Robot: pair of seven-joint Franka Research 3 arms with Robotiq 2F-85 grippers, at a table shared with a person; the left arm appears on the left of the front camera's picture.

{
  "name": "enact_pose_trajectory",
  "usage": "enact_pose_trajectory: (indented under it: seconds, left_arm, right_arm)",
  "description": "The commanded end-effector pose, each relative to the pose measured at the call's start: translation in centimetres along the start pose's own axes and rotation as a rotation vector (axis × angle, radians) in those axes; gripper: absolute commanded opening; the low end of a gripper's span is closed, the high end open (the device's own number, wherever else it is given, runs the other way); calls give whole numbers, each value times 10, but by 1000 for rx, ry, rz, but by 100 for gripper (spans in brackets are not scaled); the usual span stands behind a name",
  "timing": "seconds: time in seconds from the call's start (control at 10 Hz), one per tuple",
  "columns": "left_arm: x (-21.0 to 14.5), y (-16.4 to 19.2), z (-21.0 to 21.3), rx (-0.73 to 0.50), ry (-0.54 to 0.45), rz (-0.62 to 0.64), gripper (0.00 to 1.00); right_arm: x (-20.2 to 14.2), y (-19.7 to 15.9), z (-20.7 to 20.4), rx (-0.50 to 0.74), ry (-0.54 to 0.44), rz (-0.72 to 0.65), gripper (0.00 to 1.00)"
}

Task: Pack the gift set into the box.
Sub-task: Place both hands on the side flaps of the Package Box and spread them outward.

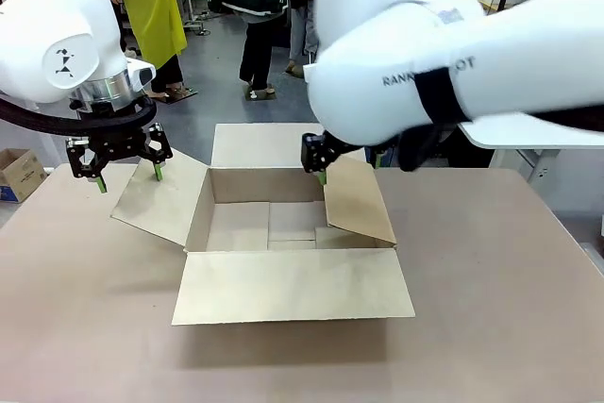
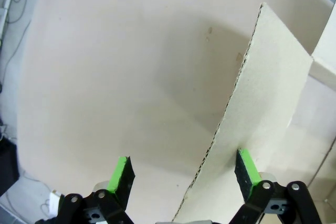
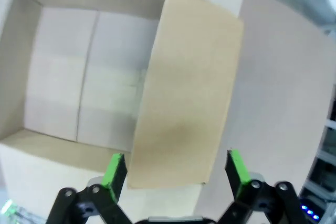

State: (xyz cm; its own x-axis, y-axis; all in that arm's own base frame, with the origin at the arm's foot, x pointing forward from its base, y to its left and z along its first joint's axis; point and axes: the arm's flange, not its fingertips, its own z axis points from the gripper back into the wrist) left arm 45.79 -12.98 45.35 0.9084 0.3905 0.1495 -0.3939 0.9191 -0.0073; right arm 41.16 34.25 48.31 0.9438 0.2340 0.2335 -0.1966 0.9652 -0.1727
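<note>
Step in hand, as judged: flap preparation. The box (image 1: 274,224) stands open between the arms, its floor bare. The left gripper (image 1: 128,176), fingers spread and holding nothing, straddles the box's left flap (image 1: 156,197). The right gripper (image 3: 175,162), likewise spread, straddles the right flap (image 1: 359,200). The next move calls for folding both flaps outward.

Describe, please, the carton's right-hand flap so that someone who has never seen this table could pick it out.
On the brown table stands a large open cardboard carton with four flaps. Look at its side toward the robot's right: that right flap leans inward over the opening, whereas the near flap lies flat and the left flap slopes outward.
</note>
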Motion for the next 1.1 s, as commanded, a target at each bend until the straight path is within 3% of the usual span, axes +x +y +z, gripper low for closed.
enact_pose_trajectory:
  seconds: [0.0,0.3,0.8,1.0]
  left_arm:
    - [-1,1,2,15,-8,12,100]
    - [-1,1,2,15,-8,12,100]
    - [-1,1,2,15,-8,12,100]
    - [-1,1,2,15,-8,12,100]
  right_arm:
    - [39,55,-22,-35,91,-79,100]
    - [34,66,-50,-133,52,-213,100]
    - [28,49,-75,-362,51,-310,100]
    - [28,37,-73,-388,35,-323,100]
